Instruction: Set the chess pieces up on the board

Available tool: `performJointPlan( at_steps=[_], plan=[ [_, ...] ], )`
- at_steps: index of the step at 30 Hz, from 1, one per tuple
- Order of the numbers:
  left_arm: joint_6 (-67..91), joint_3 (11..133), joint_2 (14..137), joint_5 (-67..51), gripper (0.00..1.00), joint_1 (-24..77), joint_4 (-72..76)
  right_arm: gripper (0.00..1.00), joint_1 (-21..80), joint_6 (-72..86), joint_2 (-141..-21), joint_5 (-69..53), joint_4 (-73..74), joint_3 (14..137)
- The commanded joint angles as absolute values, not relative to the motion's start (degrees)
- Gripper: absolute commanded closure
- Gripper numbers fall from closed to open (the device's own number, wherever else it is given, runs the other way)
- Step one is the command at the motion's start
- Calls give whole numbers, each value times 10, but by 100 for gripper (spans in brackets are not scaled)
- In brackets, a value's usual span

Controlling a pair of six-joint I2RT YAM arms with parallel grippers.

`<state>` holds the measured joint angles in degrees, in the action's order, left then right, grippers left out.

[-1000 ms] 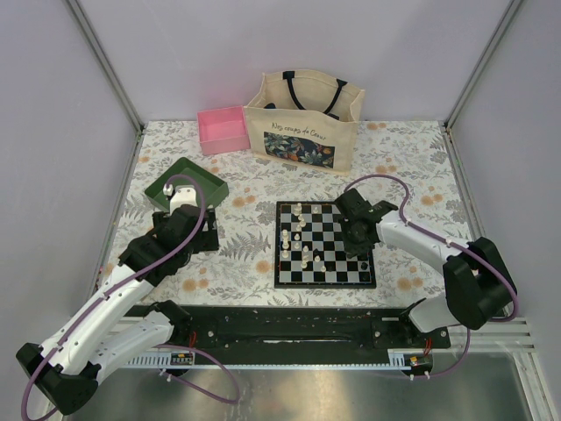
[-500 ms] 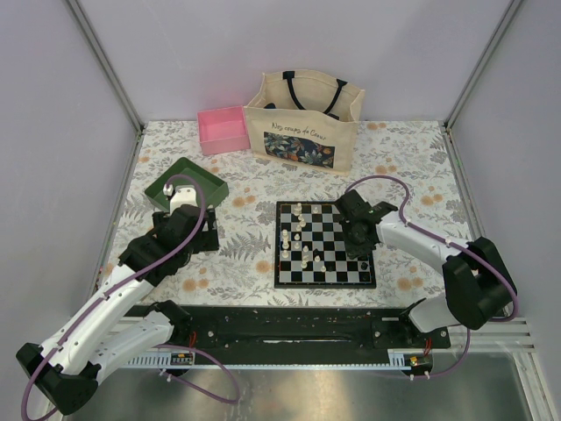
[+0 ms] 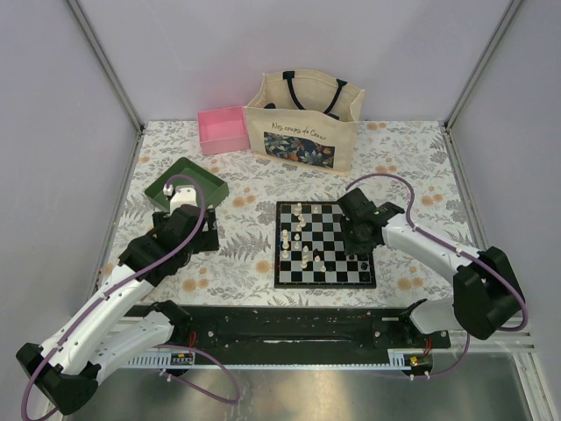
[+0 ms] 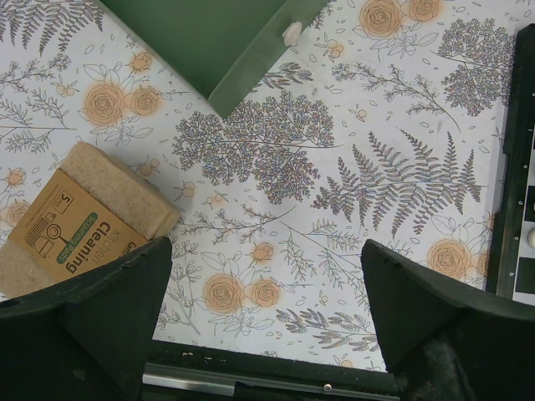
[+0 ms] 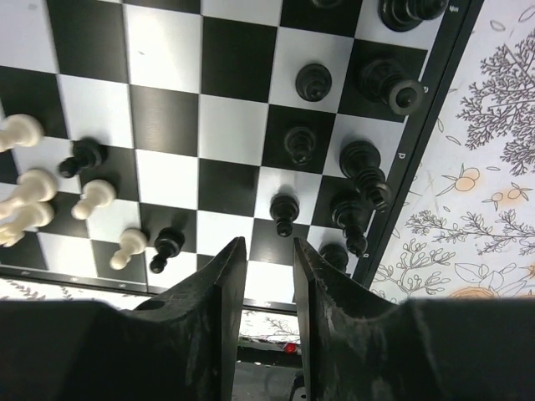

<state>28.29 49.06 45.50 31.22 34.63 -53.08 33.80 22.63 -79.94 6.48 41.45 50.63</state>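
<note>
The board (image 3: 324, 285) lies mid-table, and a bare part of it shows in the right wrist view (image 5: 167, 50). Cream-white chess pieces (image 3: 302, 237) stand scattered on its left half. Black pieces (image 3: 364, 261) stand along its right edge, and several show in the right wrist view (image 5: 364, 167), with white ones (image 5: 92, 196) at the left. My right gripper (image 3: 355, 232) hovers over the board's right side. Its jaws (image 5: 268, 244) stand narrowly apart with nothing between them, just above a black pawn (image 5: 285, 213). My left gripper (image 3: 195, 235) is wide open and empty (image 4: 266, 251) over the floral cloth.
A green tray (image 3: 186, 182) sits at the left, with a small white thing at its wall (image 4: 292, 32). A packaged cleaning sponge (image 4: 84, 213) lies by my left finger. A pink box (image 3: 223, 130) and a tote bag (image 3: 303, 121) stand at the back. The board's border (image 4: 510, 167) is on the right.
My right gripper has opened a little, close to the black pieces at the near right corner. The left arm has not moved.
</note>
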Motion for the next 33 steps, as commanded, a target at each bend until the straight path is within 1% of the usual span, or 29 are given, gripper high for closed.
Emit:
performJointPlan(
  at_steps=[1,7,15,28,33],
  plan=[
    [276,505,449,306,1,345,-516,62,359,220,-765,40,411,537],
    [276,507,450,306,1,345,-516,62,397,250,-769,17,397,526],
    [276,505,449,305,1,345,-516,62,434,271,-803,3,379,519],
    [276,506,449,306,1,344,-514,63,446,268,-841,9,395,531],
    [276,505,451,306,1,345,-516,66,446,269,-845,11,391,529]
  ],
)
